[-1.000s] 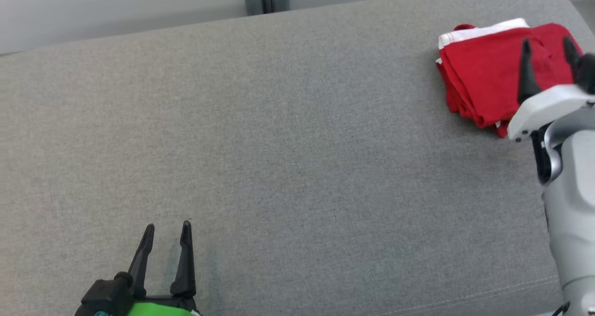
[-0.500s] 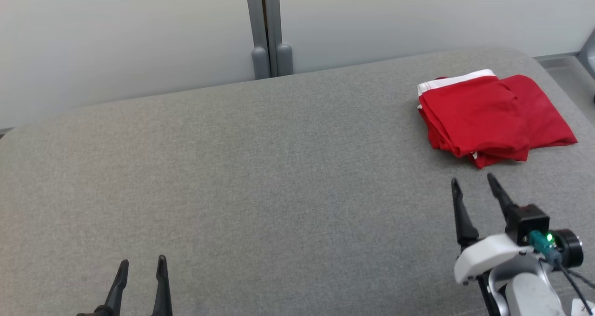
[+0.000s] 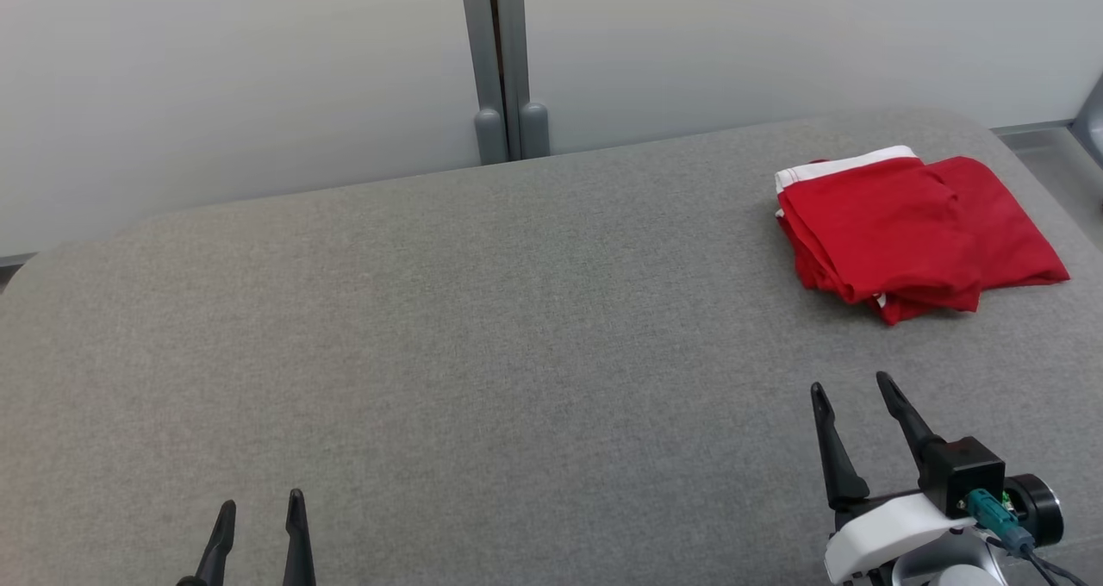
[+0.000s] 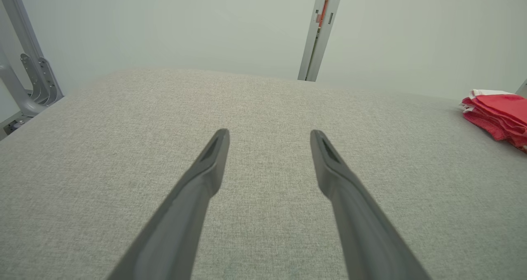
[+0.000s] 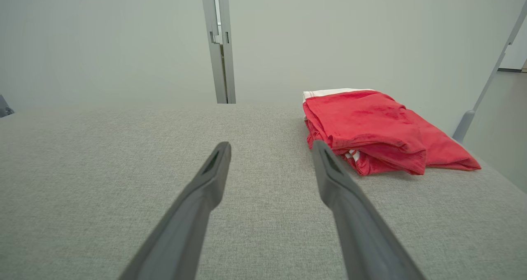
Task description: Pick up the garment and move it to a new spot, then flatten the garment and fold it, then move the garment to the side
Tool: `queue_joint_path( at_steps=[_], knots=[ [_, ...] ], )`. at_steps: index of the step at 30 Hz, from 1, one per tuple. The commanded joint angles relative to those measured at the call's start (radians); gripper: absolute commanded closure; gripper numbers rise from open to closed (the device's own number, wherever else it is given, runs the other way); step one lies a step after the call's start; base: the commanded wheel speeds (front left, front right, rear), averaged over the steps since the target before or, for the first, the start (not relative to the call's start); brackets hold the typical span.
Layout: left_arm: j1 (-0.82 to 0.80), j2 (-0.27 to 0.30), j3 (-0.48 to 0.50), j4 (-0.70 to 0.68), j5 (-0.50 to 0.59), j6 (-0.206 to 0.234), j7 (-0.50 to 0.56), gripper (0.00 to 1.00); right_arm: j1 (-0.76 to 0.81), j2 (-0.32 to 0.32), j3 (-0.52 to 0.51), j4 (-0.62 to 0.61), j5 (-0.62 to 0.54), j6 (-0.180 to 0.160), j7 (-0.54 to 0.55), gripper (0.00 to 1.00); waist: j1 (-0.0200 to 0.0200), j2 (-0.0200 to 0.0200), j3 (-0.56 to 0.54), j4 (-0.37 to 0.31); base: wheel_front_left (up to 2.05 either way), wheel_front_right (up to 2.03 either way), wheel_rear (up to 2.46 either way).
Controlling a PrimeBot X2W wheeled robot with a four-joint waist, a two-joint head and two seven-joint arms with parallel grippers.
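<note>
Head view: one red garment [image 3: 913, 224], folded and white-banded, is being shown lying at the far right of the grey cushioned surface [image 3: 517, 353], touched by nothing. Two end effectors are being held spread and empty: the left end effector [image 3: 261, 500] well apart from it, the right end effector [image 3: 850, 383] near. The final move aside is being judged complete; probably only a retreat is being called for.

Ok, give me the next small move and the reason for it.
Probably just settle both arms at rest and touch nothing. The red garment lies folded at the right end of the grey cushion, and the left gripper and right gripper both stand open, empty and apart from it, so the task looks done.
</note>
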Motion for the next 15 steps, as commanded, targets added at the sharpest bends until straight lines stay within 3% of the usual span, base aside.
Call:
queue_joint_path(
  at_steps=[1, 8, 9, 15],
  knots=[
    [-0.008, 0.001, 0.004, 0.004, -0.004, 0.007, -0.003, 0.0, -0.005, 0.0, -0.001, -0.004, 0.003, -0.002, -0.003, 0.0, 0.0, 0.0, 0.0, 0.004, 0.0, 0.0, 0.0],
    [-0.013, 0.001, 0.0, 0.01, 0.002, 0.007, -0.003, 0.0, -0.025, 0.001, 0.008, 0.008, 0.007, -0.002, -0.003, 0.0, 0.0, 0.0, -0.003, 0.018, 0.0, 0.0, 0.0],
    [-0.002, 0.0, -0.001, 0.009, 0.001, 0.006, 0.0, 1.0, -0.021, 0.001, 0.008, 0.005, 0.004, 0.0, 0.0, 1.0, 0.0, 0.0, -0.003, 0.018, 0.0, 0.0, 0.0],
    [-0.02, -0.002, 0.007, 0.037, -0.062, 0.005, 0.025, 1.0, -0.025, 0.003, -0.003, 0.028, 0.079, 0.0, 0.024, 1.0, 0.0, 0.0, -0.002, 0.02, 0.0, 0.0, 0.0]
  ],
)
